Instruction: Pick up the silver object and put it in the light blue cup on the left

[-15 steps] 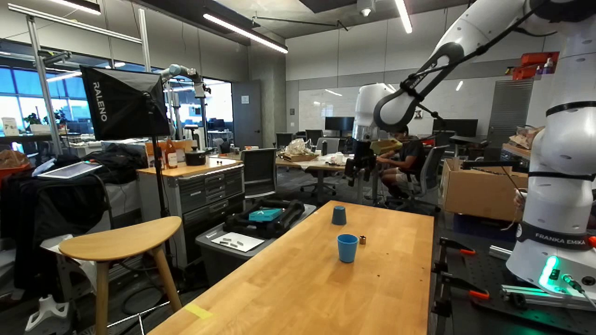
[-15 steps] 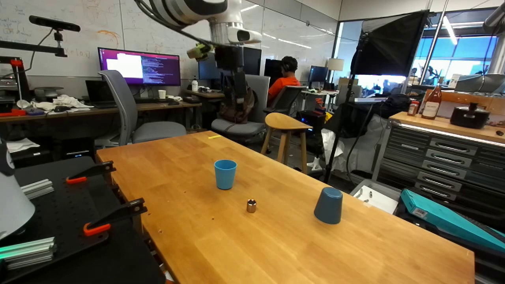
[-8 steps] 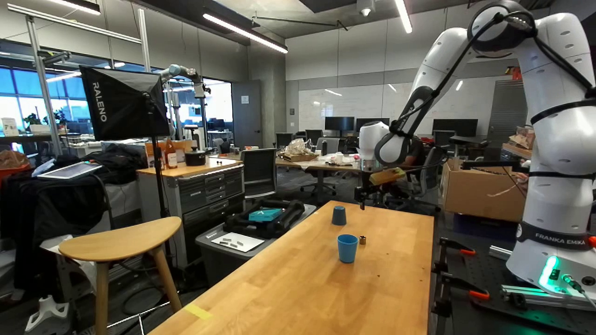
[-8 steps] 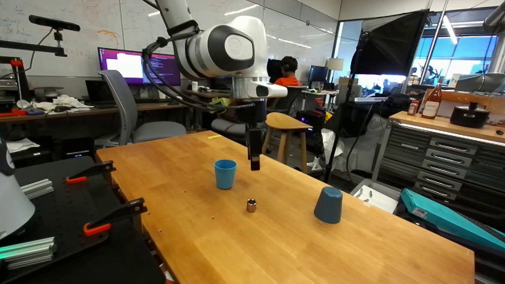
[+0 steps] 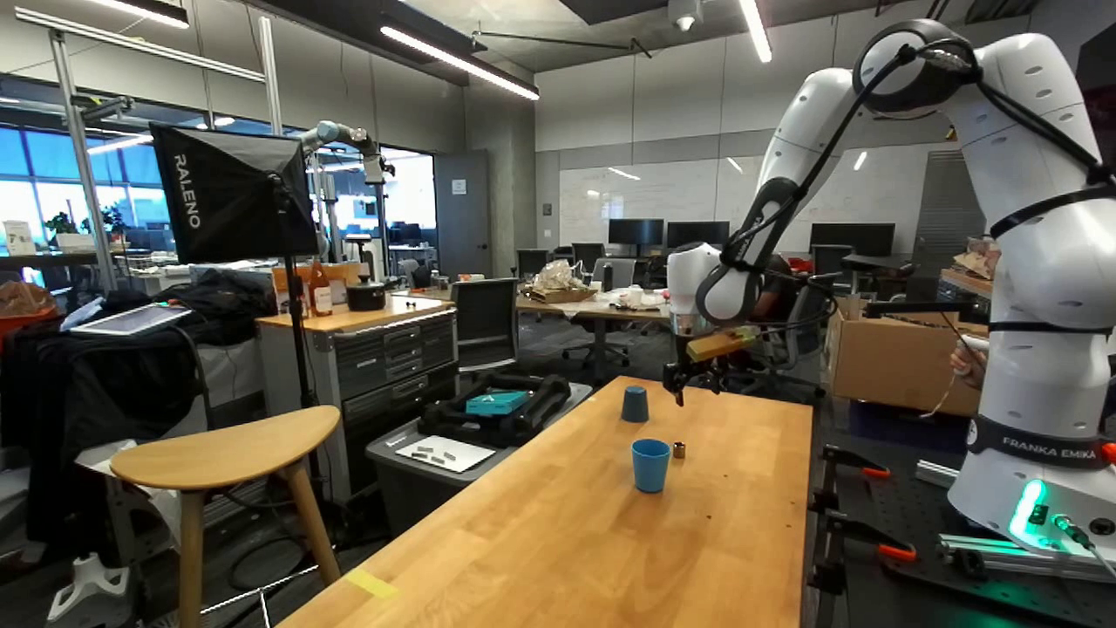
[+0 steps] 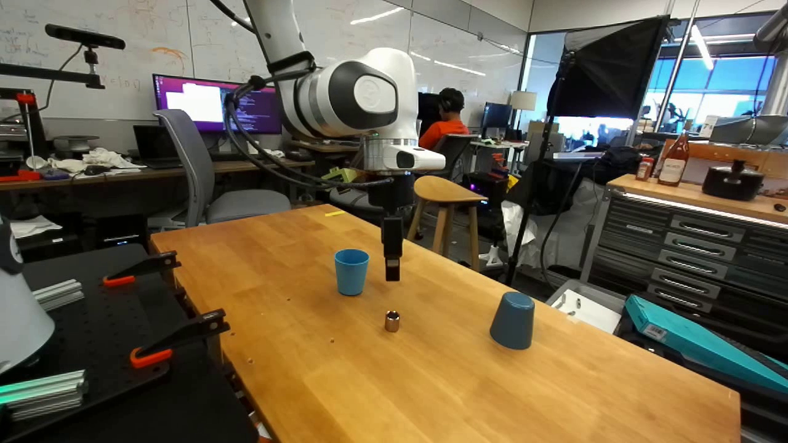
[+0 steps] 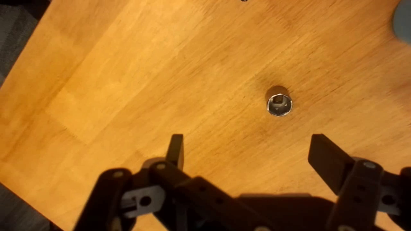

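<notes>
Hanging with jaws wide, the gripper (image 7: 247, 144) overlooked the honey-toned wooden table (image 6: 443, 387), where the silver object (image 7: 278, 101) stood near the light blue cup (image 6: 351, 274); in an exterior view, a stool (image 6: 449, 189) and scribbled whiteboard (image 6: 154, 31) rose beyond.

In an exterior view, a strip light (image 5: 459, 62) glows at eleven o'clock, windows (image 5: 48, 166) between nine and ten; a stool (image 5: 229, 447) stands at eight; the pale panel (image 5: 667, 196) towards two is probably a whiteboard.
</notes>
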`<state>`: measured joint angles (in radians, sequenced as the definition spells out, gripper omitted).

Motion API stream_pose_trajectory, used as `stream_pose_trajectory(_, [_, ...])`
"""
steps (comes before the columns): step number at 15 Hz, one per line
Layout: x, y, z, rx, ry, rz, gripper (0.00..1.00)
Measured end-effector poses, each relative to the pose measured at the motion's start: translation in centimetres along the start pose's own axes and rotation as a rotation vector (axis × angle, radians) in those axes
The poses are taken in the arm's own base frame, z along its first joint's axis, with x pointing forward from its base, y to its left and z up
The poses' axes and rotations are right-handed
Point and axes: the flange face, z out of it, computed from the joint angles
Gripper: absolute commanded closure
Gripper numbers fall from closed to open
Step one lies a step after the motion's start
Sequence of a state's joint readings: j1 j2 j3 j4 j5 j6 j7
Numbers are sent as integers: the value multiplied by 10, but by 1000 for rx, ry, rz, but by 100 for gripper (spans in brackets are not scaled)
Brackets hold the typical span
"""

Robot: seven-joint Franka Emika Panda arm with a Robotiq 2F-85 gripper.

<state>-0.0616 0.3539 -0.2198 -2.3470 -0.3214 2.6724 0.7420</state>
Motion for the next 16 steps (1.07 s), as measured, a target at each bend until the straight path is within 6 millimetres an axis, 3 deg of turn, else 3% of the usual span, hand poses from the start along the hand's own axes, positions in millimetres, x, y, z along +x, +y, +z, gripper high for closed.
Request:
stream_pose_trajectory(7, [6,9,50,-32,-70,111,0])
stream_pose_trajectory(16, [11,-25,83,16,-53,167,0])
